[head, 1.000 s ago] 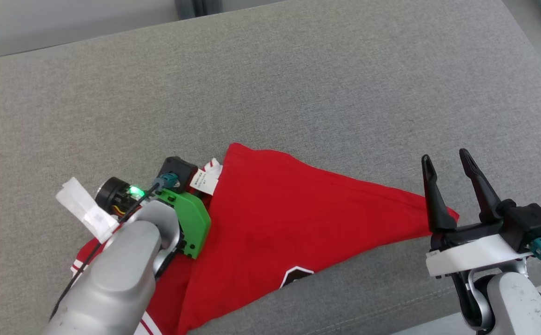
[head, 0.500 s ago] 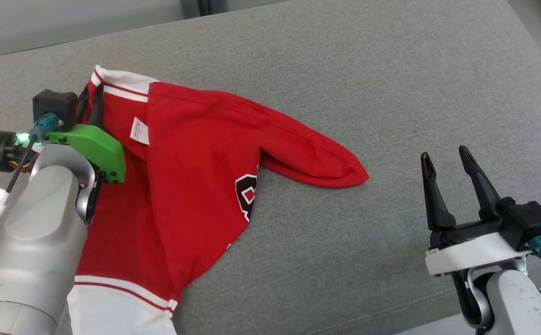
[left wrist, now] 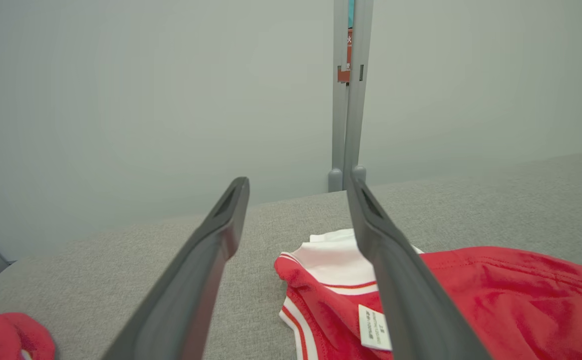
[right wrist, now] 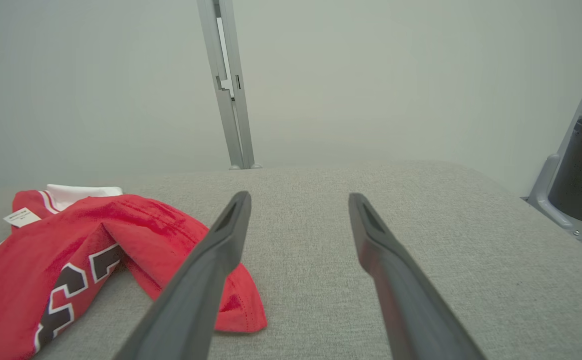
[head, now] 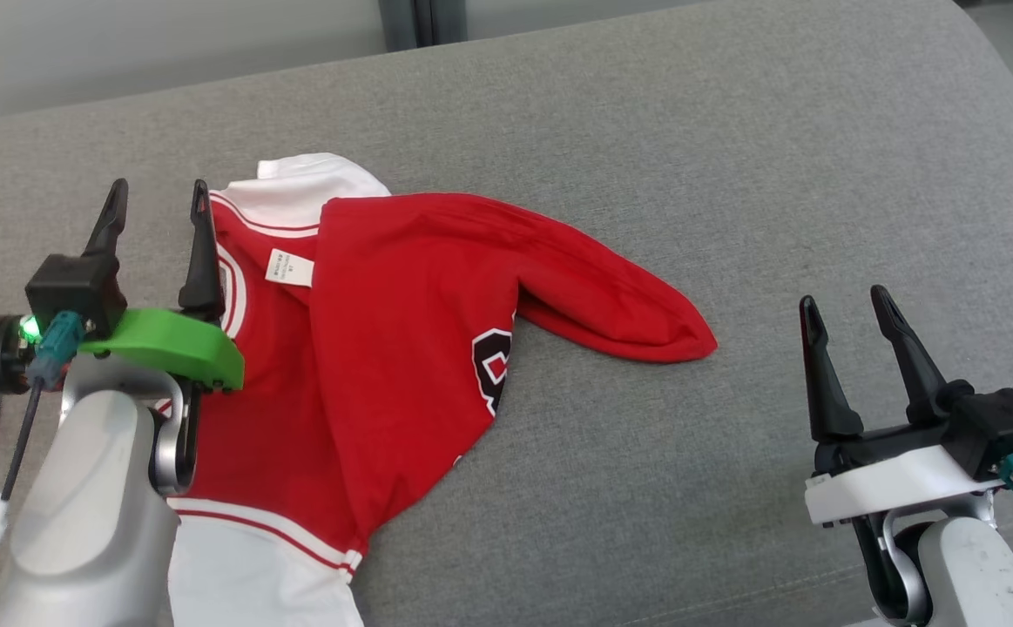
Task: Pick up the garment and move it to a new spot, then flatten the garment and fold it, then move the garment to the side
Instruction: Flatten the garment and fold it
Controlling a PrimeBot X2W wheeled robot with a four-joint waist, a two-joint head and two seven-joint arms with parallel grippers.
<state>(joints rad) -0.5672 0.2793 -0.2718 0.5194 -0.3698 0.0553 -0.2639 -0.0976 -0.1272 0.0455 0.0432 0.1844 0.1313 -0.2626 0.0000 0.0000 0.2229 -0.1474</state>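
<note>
**Soft jersey rumpled, both jaws free**

We see the red-and-white cloth jersey (head: 401,331) lying rumpled on the left half of the grey upholstered surface (head: 732,157), one red corner trailing rightward. Our left gripper (head: 159,187) hovers at its white-trimmed edge, jaws wide and empty. Our right gripper (head: 844,296) stands well apart, jaws wide too. We judge the cloth light, limp and easily bunched, so it is best pinched at hems or corners.
</note>
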